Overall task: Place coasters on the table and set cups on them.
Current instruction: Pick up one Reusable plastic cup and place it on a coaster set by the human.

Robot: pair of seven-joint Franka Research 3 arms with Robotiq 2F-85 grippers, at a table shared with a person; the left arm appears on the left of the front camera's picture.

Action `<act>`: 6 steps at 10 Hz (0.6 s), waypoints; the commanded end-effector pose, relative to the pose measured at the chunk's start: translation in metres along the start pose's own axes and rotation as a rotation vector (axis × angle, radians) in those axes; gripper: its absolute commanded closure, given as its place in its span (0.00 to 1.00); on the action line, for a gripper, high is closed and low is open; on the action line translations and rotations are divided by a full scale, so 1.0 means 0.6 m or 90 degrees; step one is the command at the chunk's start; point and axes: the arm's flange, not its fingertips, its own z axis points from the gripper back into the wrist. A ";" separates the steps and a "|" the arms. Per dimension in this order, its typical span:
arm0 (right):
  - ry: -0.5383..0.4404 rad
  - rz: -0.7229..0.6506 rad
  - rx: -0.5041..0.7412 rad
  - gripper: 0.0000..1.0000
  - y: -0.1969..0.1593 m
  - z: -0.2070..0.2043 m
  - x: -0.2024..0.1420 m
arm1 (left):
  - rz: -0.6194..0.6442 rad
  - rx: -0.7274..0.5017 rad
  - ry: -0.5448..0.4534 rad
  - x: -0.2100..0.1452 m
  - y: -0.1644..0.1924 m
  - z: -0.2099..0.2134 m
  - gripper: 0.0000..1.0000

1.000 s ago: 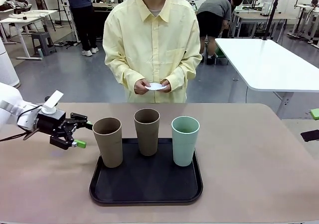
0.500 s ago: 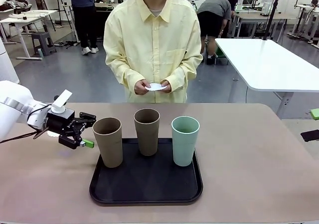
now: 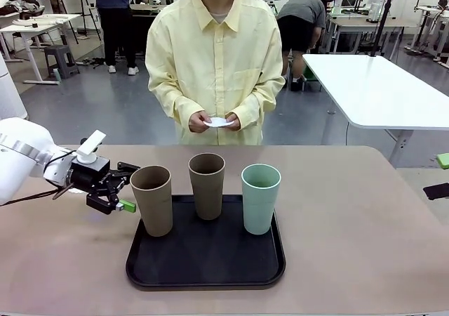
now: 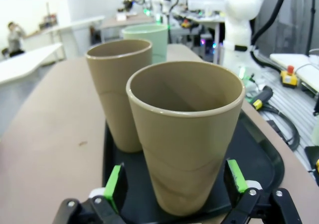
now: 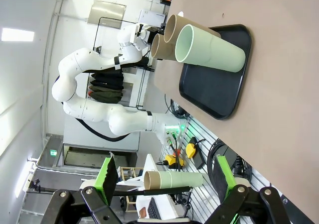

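Observation:
Three cups stand on a black tray (image 3: pixel 205 263): a brown one (image 3: pixel 152 202) at the left, a brown one (image 3: pixel 207 187) in the middle, and a mint green one (image 3: pixel 260 199) at the right. My left gripper (image 3: pixel 130 187) is open right at the left brown cup's side. In the left wrist view that cup (image 4: pixel 187 129) stands between the green pads (image 4: pixel 115 181), with a gap on each side. The person at the far side holds white coasters (image 3: pixel 219 122) in both hands. My right gripper (image 5: pixel 162 176) is open with nothing between its fingers, off the table's right end.
The beige table (image 3: pixel 351 246) has free room left and right of the tray. A white table (image 3: pixel 379 91) stands behind at the right. In the left wrist view the second brown cup (image 4: pixel 117 84) and the mint cup (image 4: pixel 149 35) stand close behind the near one.
My left gripper has moved right across the table up to the left brown cup, jaws still open. The cups, the tray and the person's hands have stayed put.

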 end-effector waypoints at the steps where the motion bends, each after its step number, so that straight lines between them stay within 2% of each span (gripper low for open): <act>1: 0.000 0.006 0.010 0.00 -0.001 0.000 0.002 | -0.030 -0.021 -0.015 -0.008 0.005 -0.011 0.00; 6: 0.000 0.006 0.010 0.00 -0.001 0.000 0.002 | -0.032 -0.048 -0.016 -0.020 0.011 -0.046 0.00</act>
